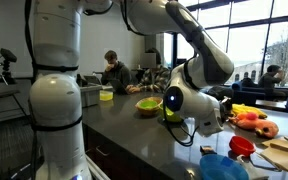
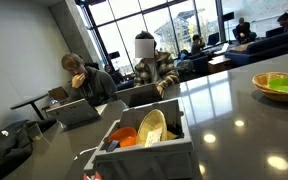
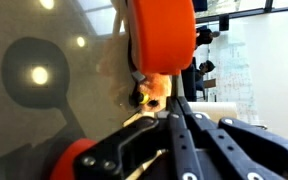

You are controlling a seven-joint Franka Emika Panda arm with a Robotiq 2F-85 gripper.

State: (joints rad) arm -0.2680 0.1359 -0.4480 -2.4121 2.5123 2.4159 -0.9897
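the claw (image 3: 170, 108) was pinched shut, with nothing clearly between its tips, low over the dark counter (image 3: 44, 120). the orange plastic object (image 3: 164, 35) lay just ahead. a clean grasp likely needed the tips spread first, then centred on its edge.

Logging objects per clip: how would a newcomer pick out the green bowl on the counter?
Start at the dark countertop under the white robot arm. The green bowl sits on it beyond the arm's wrist. Unlike the blue bowl and red cup nearer the camera, it is lime green.
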